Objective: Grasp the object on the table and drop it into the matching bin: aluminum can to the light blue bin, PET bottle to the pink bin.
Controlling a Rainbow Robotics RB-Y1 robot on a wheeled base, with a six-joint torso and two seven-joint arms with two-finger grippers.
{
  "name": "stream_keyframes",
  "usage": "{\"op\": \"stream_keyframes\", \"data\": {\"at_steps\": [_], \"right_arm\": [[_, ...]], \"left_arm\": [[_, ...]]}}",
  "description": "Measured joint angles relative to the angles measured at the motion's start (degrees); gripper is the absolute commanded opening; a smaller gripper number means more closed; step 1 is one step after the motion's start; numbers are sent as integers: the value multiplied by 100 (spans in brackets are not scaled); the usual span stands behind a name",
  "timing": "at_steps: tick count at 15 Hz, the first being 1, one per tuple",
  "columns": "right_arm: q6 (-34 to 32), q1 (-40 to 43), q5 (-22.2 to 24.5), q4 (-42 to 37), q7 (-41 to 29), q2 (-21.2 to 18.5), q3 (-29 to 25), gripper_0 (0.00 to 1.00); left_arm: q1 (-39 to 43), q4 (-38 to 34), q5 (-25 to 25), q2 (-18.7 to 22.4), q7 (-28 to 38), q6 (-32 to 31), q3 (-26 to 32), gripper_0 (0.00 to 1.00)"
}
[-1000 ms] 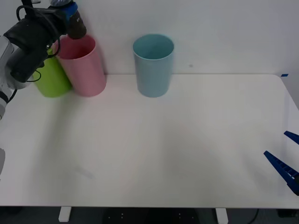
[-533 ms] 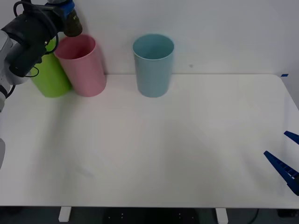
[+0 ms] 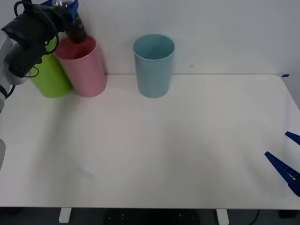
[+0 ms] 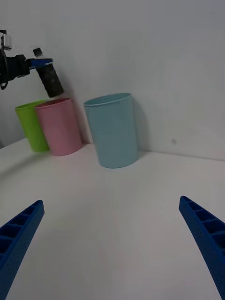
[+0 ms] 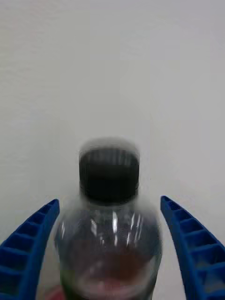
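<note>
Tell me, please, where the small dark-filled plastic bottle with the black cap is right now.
In the front view it is at far left, the small dark-filled plastic bottle tilted just above the tall pink plastic bin's rim, between the left gripper's spread blue fingers.

Left arm, black-sleeved with cabling, is reaching up and forward at the far left; its blue ribbed left gripper (image 3: 70, 11) is holding fingers (image 5: 29, 248) spread apart, clear of contact on either side. Right arm is sitting low at the near right edge, blue ribbed right gripper (image 3: 288, 157) hanging with fingers (image 4: 206, 243) wide apart.
</note>
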Motion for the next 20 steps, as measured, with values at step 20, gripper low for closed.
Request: {"op": "stream_keyframes", "data": {"at_steps": [20], "right_arm": [[0,0,0,0,0,0,0,100]], "left_arm": [[2512,-1596,1796,888,-66,-1658,237,100]]}}
